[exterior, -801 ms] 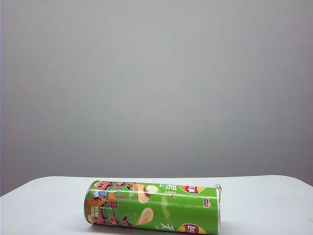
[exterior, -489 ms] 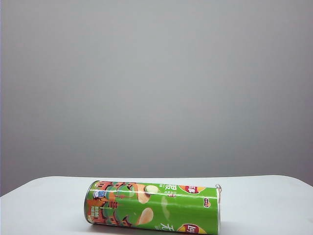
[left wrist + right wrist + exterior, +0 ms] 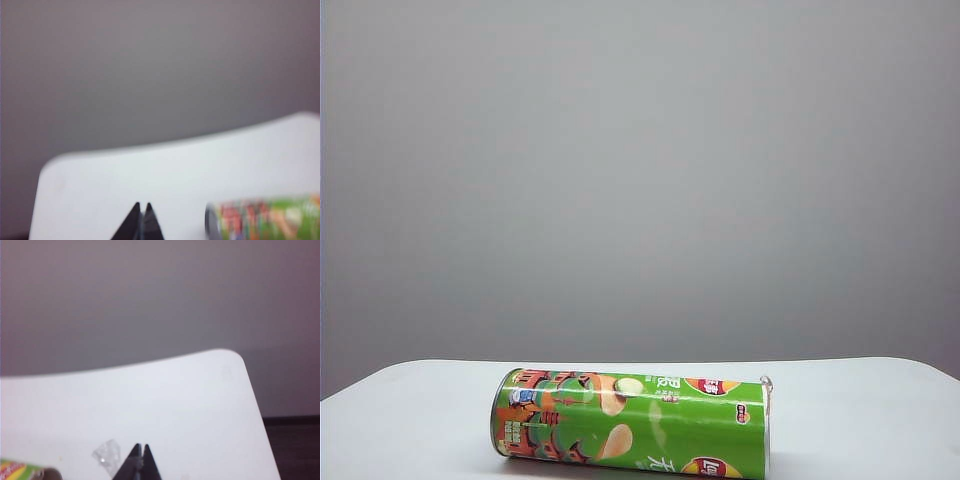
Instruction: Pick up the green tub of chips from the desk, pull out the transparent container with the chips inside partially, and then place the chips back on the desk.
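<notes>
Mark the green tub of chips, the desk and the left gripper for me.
green tub of chips (image 3: 635, 425), exterior view, mid body.
desk (image 3: 860, 410), exterior view, bare top.
left gripper (image 3: 142, 212), left wrist view, closed jaws' tips.

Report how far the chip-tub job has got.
Done: nothing. The green tub of chips lies on its side on the desk, untouched. In hand: nothing; the left gripper and right gripper are shut, short of it. Left: lifting, pulling the container partway out, setting down.

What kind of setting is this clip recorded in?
Probably a bare lab or studio test bench: a plain white desk before a blank grey wall, holding only a green cylindrical tub of chips. The left gripper and right gripper are shut, apart from it.
</notes>
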You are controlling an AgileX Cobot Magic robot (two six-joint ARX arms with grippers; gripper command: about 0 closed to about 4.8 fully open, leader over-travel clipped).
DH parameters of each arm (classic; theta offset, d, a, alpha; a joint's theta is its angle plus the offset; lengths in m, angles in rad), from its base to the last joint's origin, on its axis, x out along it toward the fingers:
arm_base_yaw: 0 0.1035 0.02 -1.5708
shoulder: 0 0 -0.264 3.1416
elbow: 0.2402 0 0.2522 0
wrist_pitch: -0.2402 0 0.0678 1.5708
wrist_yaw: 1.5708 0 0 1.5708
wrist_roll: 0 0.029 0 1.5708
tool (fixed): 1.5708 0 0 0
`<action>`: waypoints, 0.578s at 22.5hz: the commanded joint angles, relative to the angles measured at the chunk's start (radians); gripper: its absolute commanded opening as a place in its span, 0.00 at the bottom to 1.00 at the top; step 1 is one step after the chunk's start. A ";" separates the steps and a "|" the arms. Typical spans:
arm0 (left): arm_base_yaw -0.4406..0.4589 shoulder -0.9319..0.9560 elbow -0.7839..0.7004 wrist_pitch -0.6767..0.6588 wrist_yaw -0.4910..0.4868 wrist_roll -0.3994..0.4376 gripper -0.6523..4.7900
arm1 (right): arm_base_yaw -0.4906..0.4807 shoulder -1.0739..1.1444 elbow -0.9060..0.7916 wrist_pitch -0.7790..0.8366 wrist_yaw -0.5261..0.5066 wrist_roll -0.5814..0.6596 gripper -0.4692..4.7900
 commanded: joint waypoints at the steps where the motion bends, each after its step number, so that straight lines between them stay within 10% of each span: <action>1: 0.003 0.069 0.135 0.032 -0.083 -0.032 0.11 | 0.000 0.008 0.050 0.001 0.084 0.050 0.08; 4: 0.002 0.262 0.304 0.035 -0.040 -0.008 0.11 | 0.000 0.044 0.109 0.018 0.123 0.050 0.08; 13: 0.000 1.053 0.941 -0.411 0.248 0.813 0.11 | 0.000 0.347 0.304 0.089 -0.057 -0.003 0.08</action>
